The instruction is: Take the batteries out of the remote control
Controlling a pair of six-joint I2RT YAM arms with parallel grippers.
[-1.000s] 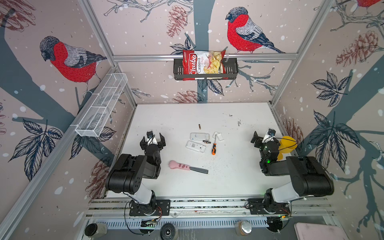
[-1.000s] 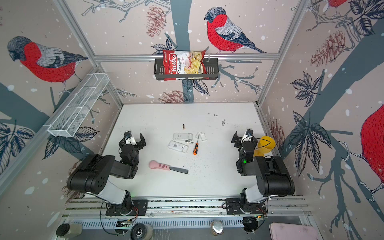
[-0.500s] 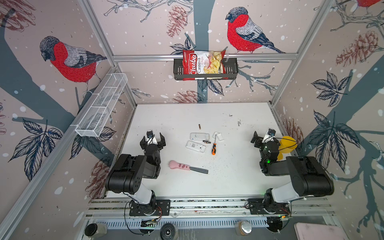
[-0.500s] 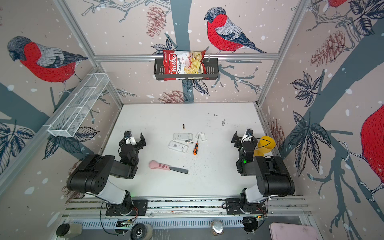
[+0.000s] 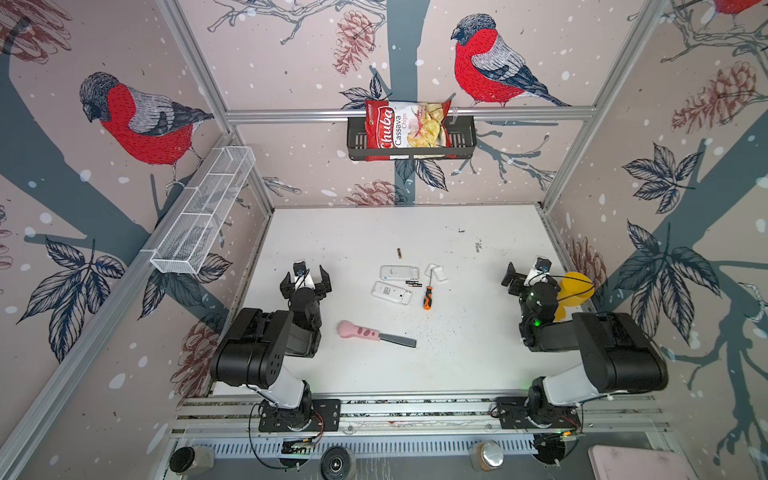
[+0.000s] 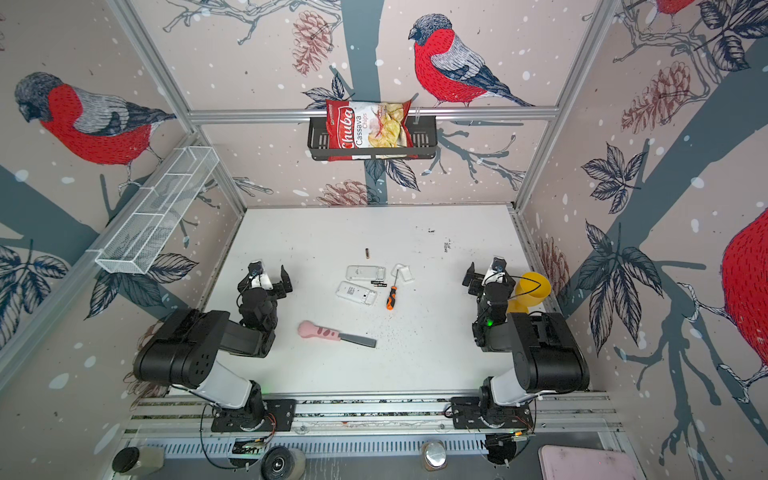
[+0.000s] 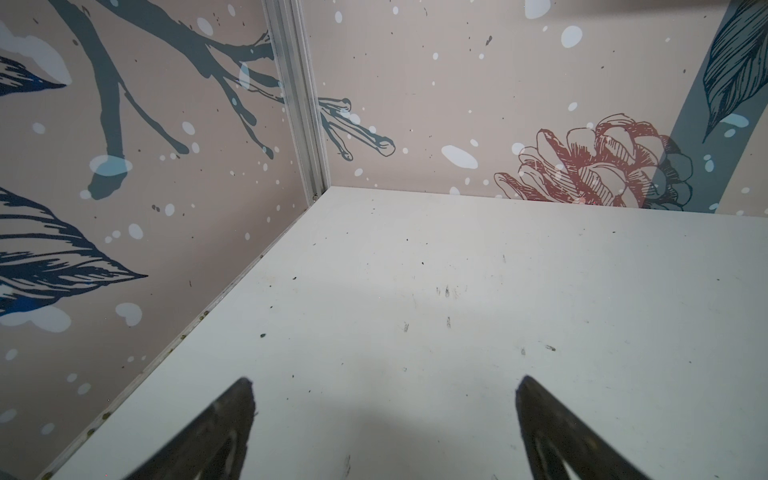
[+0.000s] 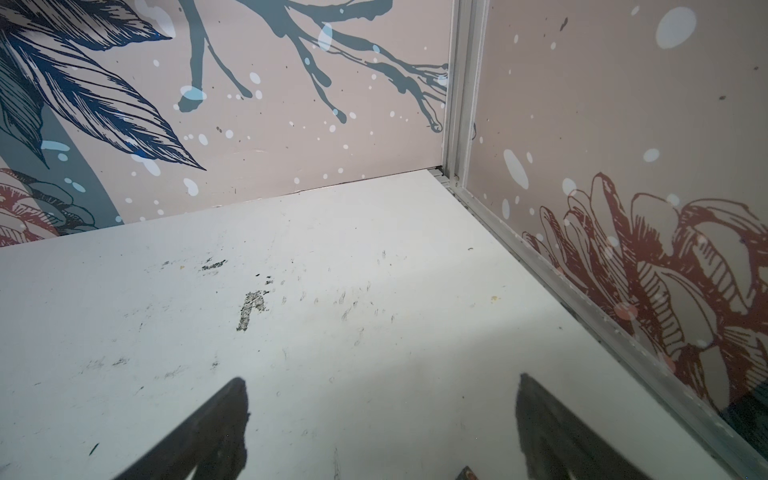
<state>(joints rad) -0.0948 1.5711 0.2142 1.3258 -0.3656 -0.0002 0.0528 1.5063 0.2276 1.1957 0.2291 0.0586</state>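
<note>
**Both arms parked, batteries lying out on the counter**

I read this as the tail end of the unloading, or a pause in it. The left fingers [image 5: 324,279] and the right fingers [image 5: 509,275] stand spread wide at opposite sides of the counter [image 5: 478,332], holding nothing (each wrist view shows only bare, scuffed board between the tips).

Two batteries [image 5: 413,284] lie side by side between the near remote [image 5: 392,293] and the orange-handled screwdriver [image 5: 427,297]. The far remote [image 5: 399,272] lies just behind. A third battery [image 5: 399,253] lies apart, towards the back wall. Whether any cell is left inside a remote I cannot tell from up here. If one is, my next move calls for a reach to the middle, one arm pinning the remote while the other picks out the cell.

Small white covers [image 5: 437,272] and a pink-handled tool [image 5: 374,333] share the white, speckled counter, which is walled in by bird-print panels [image 5: 141,120].
</note>
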